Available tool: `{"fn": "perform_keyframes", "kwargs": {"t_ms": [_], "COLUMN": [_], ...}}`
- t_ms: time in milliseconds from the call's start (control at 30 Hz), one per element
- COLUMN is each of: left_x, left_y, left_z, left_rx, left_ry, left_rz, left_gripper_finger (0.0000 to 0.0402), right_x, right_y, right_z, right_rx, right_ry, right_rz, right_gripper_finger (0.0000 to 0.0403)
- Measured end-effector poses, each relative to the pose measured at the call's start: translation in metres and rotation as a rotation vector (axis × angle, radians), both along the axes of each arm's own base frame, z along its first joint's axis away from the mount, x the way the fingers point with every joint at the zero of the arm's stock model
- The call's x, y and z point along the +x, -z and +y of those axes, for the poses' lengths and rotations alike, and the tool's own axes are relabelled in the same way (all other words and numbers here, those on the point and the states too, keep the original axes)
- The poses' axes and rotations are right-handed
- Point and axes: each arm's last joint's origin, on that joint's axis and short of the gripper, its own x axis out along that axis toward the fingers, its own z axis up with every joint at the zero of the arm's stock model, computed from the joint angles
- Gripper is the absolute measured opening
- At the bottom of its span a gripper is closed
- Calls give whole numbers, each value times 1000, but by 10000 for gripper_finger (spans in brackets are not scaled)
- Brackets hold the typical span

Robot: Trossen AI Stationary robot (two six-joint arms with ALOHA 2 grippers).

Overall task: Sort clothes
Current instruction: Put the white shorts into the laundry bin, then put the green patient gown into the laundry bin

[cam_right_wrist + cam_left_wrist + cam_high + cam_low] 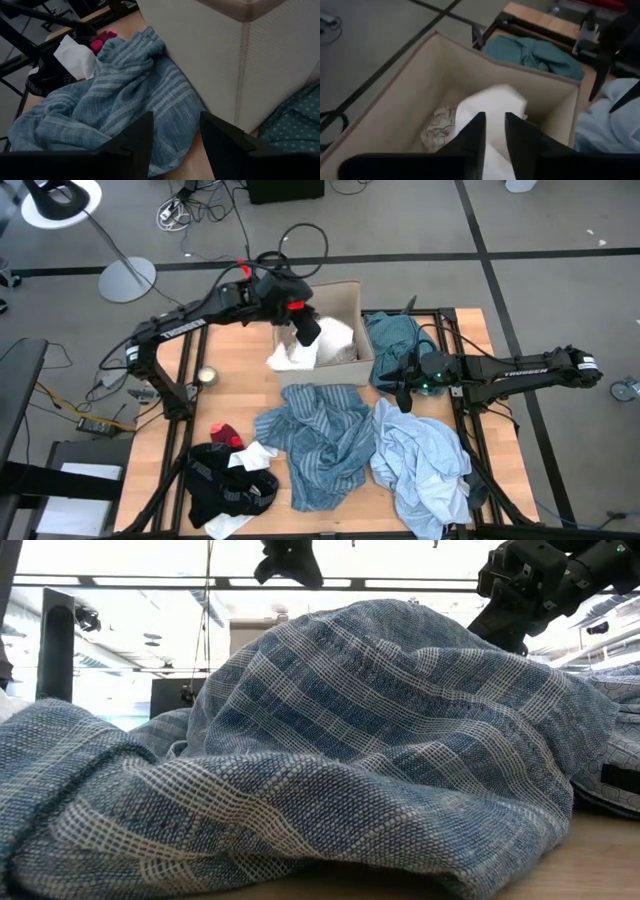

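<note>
My left gripper (306, 332) hangs over the tan cardboard box (345, 300) at the table's far middle, its fingers a little apart. Below it a white piece (492, 102) lies in the box and spills over the near wall (290, 358). A grey-white patterned piece (440, 127) lies on the box floor. My right gripper (175, 135) stands open beside the box's right corner, above the edge of the blue striped shirt (315, 440). The teal top (395, 338), pale blue shirt (420, 460), black piece (225, 485), red sock (225, 434) and white sock (256, 454) lie on the table. My left gripper's fingers (472, 137) point slanting down into the box, just over the white piece (495, 112), which shows through the gap between them. Whether they touch it I cannot tell.
A small round metal object (207, 376) sits on the table's left part. Black frame rails (455, 350) run along the table's sides. In the low view the striped shirt (350, 740) fills nearly everything. Bare wood shows left of the box.
</note>
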Motion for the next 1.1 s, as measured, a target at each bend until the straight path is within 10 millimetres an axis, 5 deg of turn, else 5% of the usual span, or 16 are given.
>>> {"fn": "perform_keyframes", "kwargs": {"t_ms": [233, 600, 867, 1100], "left_x": [-13, -64, -123, -156], "left_y": [3, 9, 58, 112], "left_z": [-8, -77, -125, -146], "left_rx": [-56, -47, -140, -209], "left_ry": [-10, 74, 75, 92], "left_rz": [95, 116, -71, -101], "left_gripper_finger": [107, 97, 94, 94], "right_x": [0, -13, -17, -17], "right_y": [1, -10, -10, -1], "right_z": [0, 0, 5, 12], "right_rx": [-5, -32, -6, 42], "right_ry": [-3, -15, -31, -40], "right_rz": [8, -47, -44, 41], "right_gripper_finger": [162, 162, 162, 162]}}
